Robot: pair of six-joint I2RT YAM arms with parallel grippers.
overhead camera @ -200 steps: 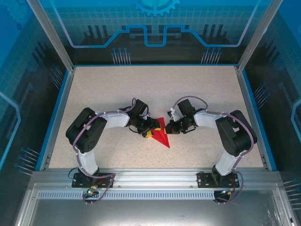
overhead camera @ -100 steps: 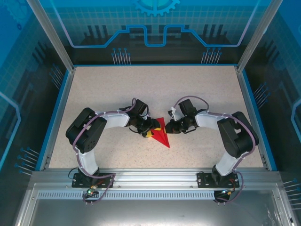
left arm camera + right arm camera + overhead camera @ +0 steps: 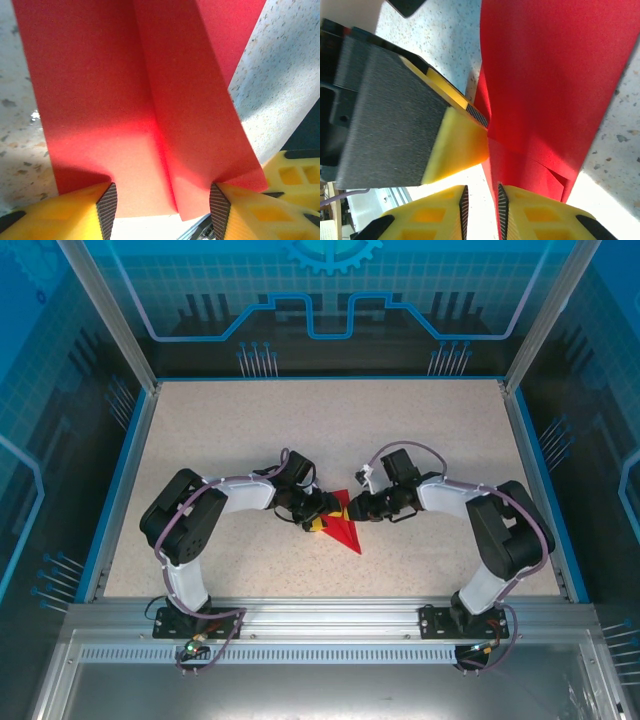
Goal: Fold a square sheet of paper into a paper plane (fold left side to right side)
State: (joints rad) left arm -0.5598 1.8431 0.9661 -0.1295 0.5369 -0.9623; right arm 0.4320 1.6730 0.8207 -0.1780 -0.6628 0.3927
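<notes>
The square sheet of paper [image 3: 346,531] is bright red and folded into a pointed triangle, lying mid-table with its tip toward the near right. In the left wrist view the paper [image 3: 125,100] shows a centre crease, and its near end lies between the fingers of my left gripper [image 3: 163,210]. Those jaws stand well apart, tips resting on the paper. My left gripper [image 3: 322,516] meets the sheet from the left. My right gripper [image 3: 357,508] comes from the right. Close up, the right gripper [image 3: 483,210] has a narrow gap with bare table in it, and the paper [image 3: 550,75] edge runs along one pad.
The speckled table [image 3: 300,430] has a raised blue rim [image 3: 118,490] at both sides and the back. A left finger [image 3: 457,145] sits close in front of my right jaws. A yellow right finger [image 3: 295,175] shows beside the paper.
My right gripper has parted its jaws slightly, letting go of the paper's edge, and has edged a little to the left. The left arm and the paper stay where they were.
</notes>
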